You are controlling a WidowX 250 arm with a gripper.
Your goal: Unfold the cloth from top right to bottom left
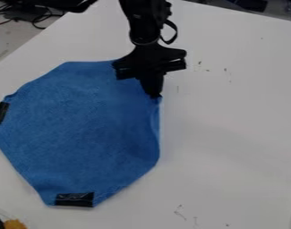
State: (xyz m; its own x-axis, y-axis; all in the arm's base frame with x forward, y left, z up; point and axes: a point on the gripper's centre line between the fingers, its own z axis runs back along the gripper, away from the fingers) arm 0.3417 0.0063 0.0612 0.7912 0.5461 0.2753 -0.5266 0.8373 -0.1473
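The black gripper [153,95] hangs down at the upper right edge of the blue cloth [82,129]. Its narrow fingers are together, shut on the cloth's edge, and a slight crease runs down from their tips along the right side. The cloth lies mostly spread out in a rough many-sided shape, with its top right part partly hidden behind the gripper. Black tape strips hold or mark it at the left corner and along the bottom edge.
The cloth rests on a white table [231,134] with small dark marks. Black cables [36,18] lie beyond its upper left edge. An orange object [14,224] shows at the bottom left corner.
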